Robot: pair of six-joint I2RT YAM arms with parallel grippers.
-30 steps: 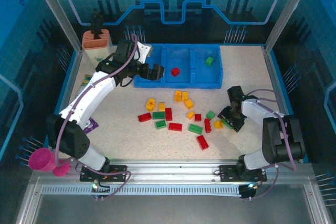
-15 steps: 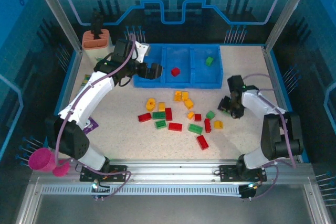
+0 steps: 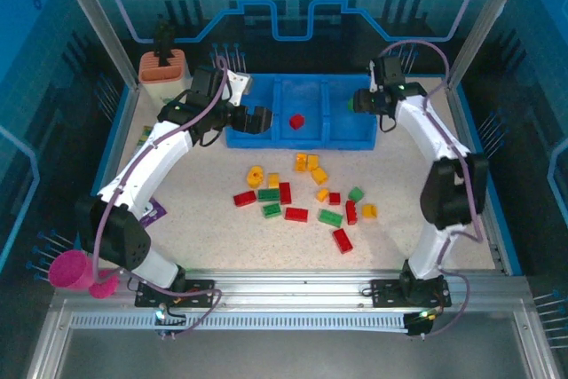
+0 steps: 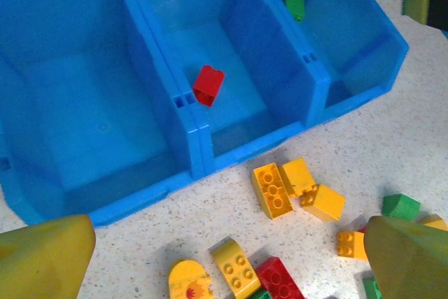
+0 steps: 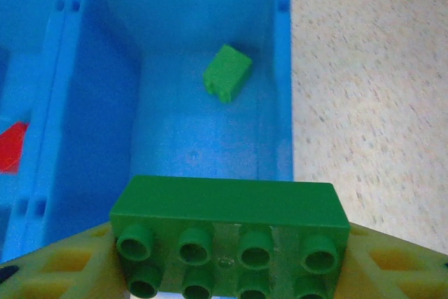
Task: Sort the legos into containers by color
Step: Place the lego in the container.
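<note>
One green brick (image 5: 229,225) tight in right jaws above tray (image 5: 282,103); left jaws agape.

The tray (image 3: 302,141) lies behind the scattered legos (image 3: 285,193), one lego (image 3: 296,121) in its middle compartment, another lego (image 5: 227,73) in its right.

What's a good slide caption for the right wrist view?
Right gripper holds a green eight-stud lego over the blue tray's right-hand compartment, where a smaller green lego lies.
</note>
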